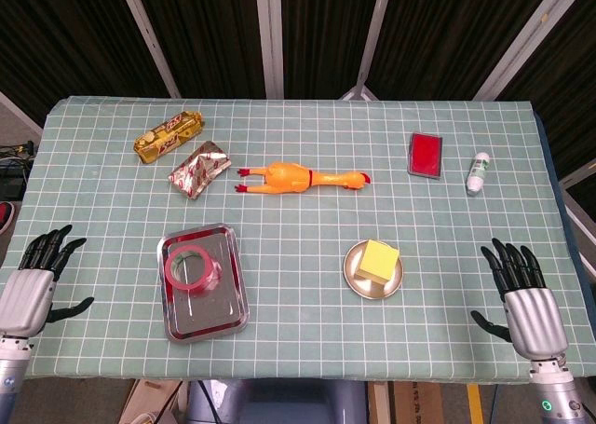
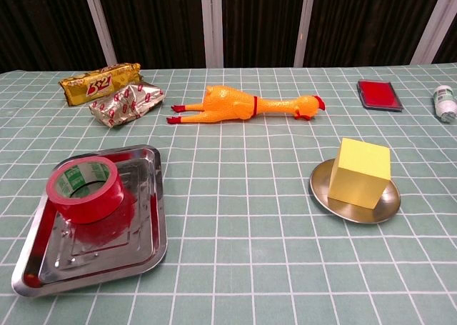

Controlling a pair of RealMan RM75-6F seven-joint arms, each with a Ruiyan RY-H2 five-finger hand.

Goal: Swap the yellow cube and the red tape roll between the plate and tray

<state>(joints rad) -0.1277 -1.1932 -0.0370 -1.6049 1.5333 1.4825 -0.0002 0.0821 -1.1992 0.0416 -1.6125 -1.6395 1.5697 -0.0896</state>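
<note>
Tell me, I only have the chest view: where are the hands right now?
Observer: Left hand hovers at the table's near left edge, beside the tray, fingers apart, empty.
Operator: And the right?
Observer: Right hand is at the near right edge, past the plate, also open.
Operator: Is either touching the cube or tape?
Observer: No. The cube sits on the plate and the tape in the tray, both clear of the hands.
</note>
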